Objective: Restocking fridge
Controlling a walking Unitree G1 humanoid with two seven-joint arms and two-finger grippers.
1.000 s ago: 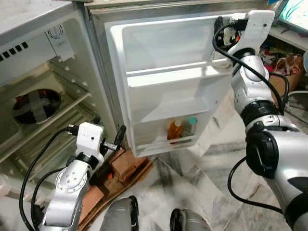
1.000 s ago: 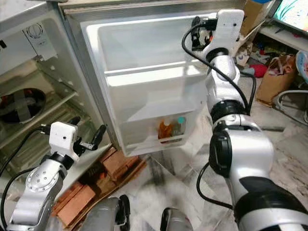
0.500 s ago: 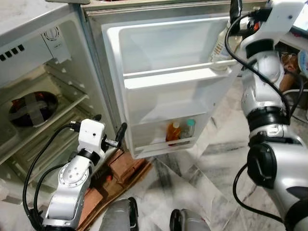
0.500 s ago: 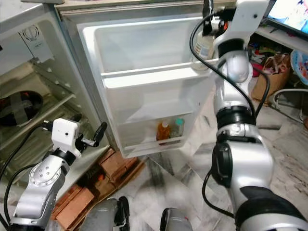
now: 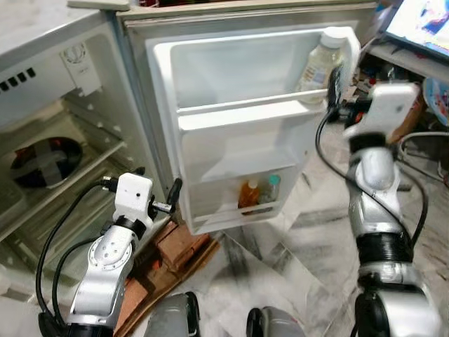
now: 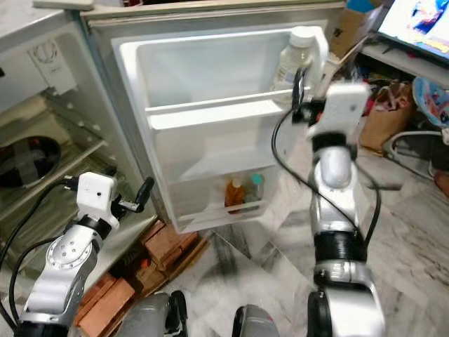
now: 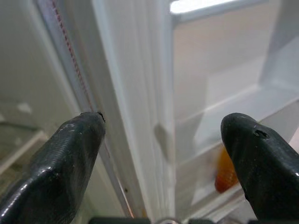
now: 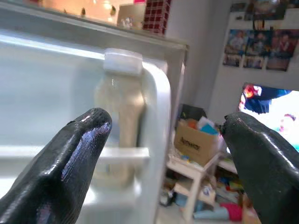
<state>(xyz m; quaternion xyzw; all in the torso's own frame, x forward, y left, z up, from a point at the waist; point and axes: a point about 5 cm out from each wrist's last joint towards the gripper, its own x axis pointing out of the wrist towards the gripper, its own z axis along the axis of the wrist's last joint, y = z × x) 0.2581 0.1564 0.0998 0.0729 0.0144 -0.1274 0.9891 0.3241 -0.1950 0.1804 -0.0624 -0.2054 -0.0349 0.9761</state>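
Your bottle (image 5: 314,64) stands on the top door shelf (image 5: 252,112), apart from the right pincer (image 8: 168,154), which is released. Left pincer (image 7: 163,154), released, sits by the door edge. Two small bottles (image 5: 258,192) below. One placement looks done; further stock unseen.

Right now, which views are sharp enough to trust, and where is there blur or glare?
Eye views: mostly sharp; the bottle on the upper door shelf reads clearly, the TV screen is washed out. Left wrist view: fingers soft, the orange bottle blurred. Right wrist view: fingers blurred, the shelf glaring bright.
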